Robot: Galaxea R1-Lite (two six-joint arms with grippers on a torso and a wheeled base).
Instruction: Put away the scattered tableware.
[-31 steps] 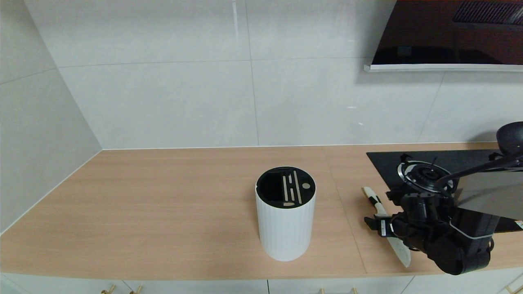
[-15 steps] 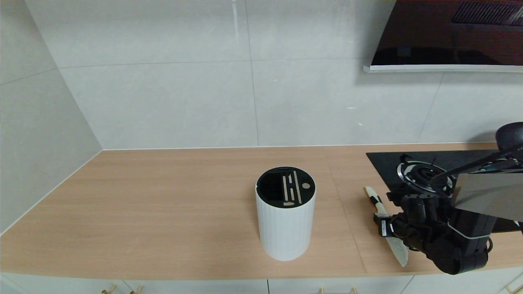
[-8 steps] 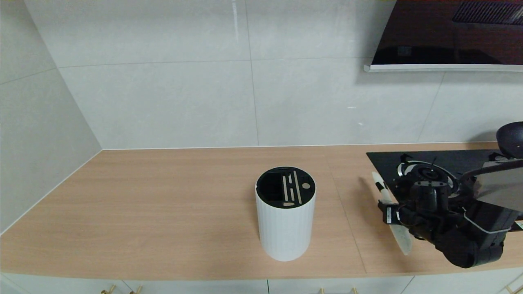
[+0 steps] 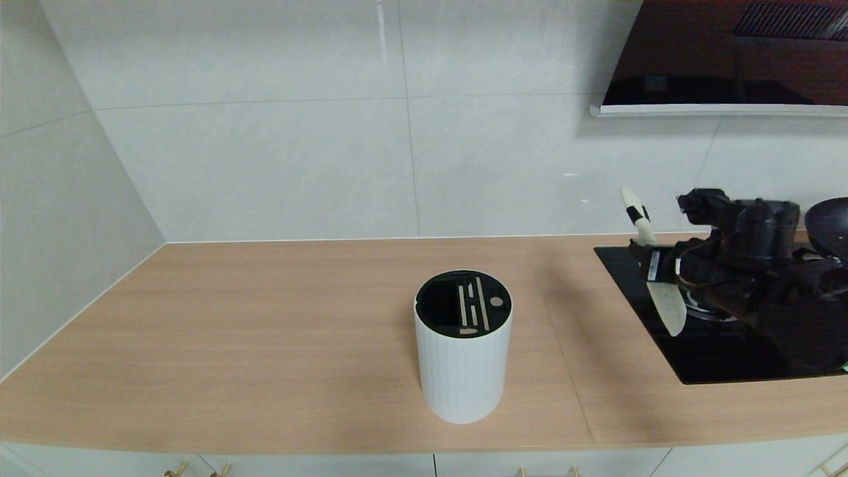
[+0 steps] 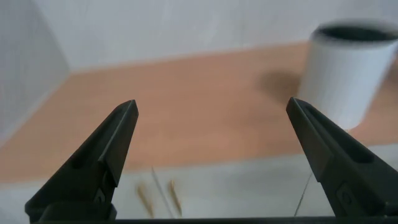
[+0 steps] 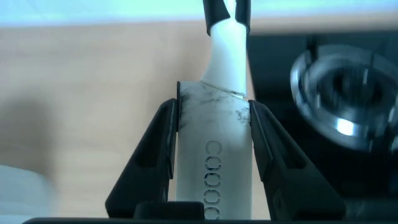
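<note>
Item: knife (image 4: 665, 303), pinched in my right claw (image 4: 653, 264), hanging tip-down, 3 o'clock of holder (image 4: 464, 361). Risk: tilted knife may miss narrow slots (image 4: 472, 303), jam, tip holder.

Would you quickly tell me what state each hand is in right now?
Left hand: open, holding nothing.
Right hand: closed on the knife.

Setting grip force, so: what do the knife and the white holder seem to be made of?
Knife: white blade with grey marbling and no metallic shine, so probably ceramic or coated steel; handle white with a black band, likely plastic. Holder: matte white ribbed wall, black slotted top, probably plastic.
</note>
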